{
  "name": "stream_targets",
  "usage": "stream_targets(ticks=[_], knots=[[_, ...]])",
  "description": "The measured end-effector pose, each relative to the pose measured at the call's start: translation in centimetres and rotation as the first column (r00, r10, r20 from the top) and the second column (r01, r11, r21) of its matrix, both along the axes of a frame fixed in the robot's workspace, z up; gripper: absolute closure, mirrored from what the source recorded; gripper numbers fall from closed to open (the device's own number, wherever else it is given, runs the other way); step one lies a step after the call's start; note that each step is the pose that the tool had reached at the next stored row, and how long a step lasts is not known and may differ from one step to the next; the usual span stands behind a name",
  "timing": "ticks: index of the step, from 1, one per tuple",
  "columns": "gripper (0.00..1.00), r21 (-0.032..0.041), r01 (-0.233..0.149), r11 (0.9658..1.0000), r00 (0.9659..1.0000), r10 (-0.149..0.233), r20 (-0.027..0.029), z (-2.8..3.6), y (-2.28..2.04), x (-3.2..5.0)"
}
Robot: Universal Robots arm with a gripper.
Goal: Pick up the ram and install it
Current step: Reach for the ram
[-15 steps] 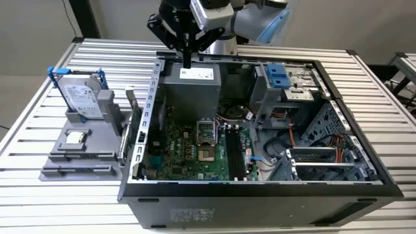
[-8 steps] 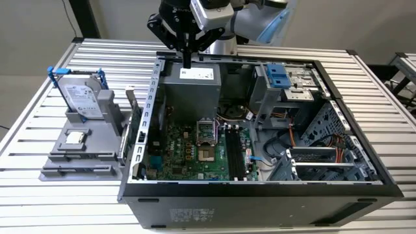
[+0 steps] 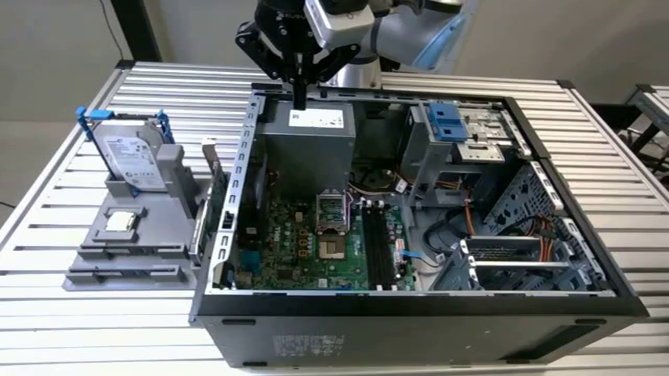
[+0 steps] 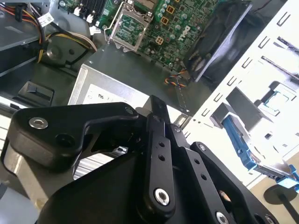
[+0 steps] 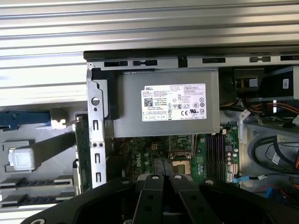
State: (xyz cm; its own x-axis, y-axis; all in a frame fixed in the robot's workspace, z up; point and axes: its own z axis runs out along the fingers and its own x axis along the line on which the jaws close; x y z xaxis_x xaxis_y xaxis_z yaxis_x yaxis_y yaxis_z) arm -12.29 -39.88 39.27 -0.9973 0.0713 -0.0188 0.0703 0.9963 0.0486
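Note:
The ram (image 3: 213, 171) is a thin dark stick in the long holders at the front of the grey fixture (image 3: 131, 251), outside the open computer case's wall on the exterior view's left. In the first wrist view the ram (image 5: 82, 149) appears edge-on at the lower left. My gripper (image 3: 300, 103) hangs over the case's back edge, above the labelled power supply (image 3: 309, 137), well apart from the ram. Its black fingers (image 4: 157, 109) are pressed together with nothing between them. The long black memory slots (image 3: 378, 249) lie on the green motherboard (image 3: 303, 243).
A silver hard drive in a blue frame (image 3: 134, 157) stands on the fixture. Drive cages and cables (image 3: 491, 227) fill the case on the exterior view's right. The case (image 3: 418, 313) sits on a slatted metal table (image 3: 63, 329).

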Motion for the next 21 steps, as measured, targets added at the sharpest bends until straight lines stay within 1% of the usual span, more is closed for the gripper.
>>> stream_targets(ticks=[2, 9, 17, 21], knots=[[1.0, 0.0001, 0.0, 1.0, 1.0, 0.0, 0.0001, -0.01, 0.0, -0.29], [1.0, 0.0002, -0.002, 1.0, 1.0, 0.002, 0.0002, -0.02, 0.0, -1.78], [1.0, 0.0001, -0.006, 1.0, 1.0, 0.006, 0.0002, -0.01, 0.0, -3.58], [1.0, 0.0001, -0.009, 1.0, 1.0, 0.009, 0.0002, -0.01, 0.0, -4.64]])
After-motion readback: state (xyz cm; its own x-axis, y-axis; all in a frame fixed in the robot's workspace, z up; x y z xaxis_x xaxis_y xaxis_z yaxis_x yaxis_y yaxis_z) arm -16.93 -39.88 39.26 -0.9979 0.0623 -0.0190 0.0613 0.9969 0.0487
